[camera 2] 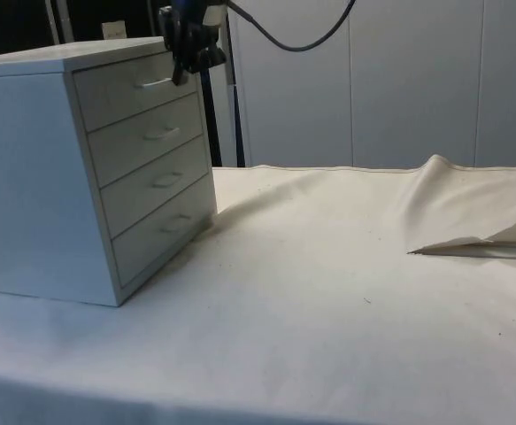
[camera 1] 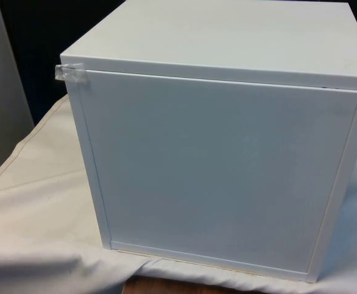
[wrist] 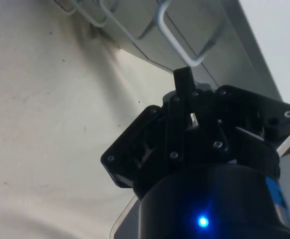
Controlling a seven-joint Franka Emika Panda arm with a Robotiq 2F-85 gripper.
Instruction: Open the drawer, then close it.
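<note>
Claw (camera 2: 185, 71), black two-finger type, parked at top drawer front (camera 2: 127, 91) of white four-drawer chest (camera 2: 27, 177), just by thin white wire handle (camera 2: 154, 82). Chest sits on white-cloth-covered bench (camera 2: 328, 292), at about 9 o'clock in side view, drawer fronts facing 3 o'clock. From front view, plain white back panel (camera 1: 221, 165) only, strip of clear tape (camera 1: 71, 73) at its 10 o'clock corner.

Wrist view: one black finger (wrist: 184, 82) poking up right beside handle loop (wrist: 177, 42), tip touching or nearly touching the wire. Claw is closed; cannot tell whether handle is actually caught.

All four drawers look flush, none pulled out. Judged step: opening stage, at the handle, pull not yet visible.

Next move likely needs: confirm handle seated between the fingers or hooked, then pull straight out along drawer travel, toward 3 o'clock in side view. Off-axis pull risks slipping off the thin wire or dragging the whole chest across the cloth. After that, push front back flush.
</note>
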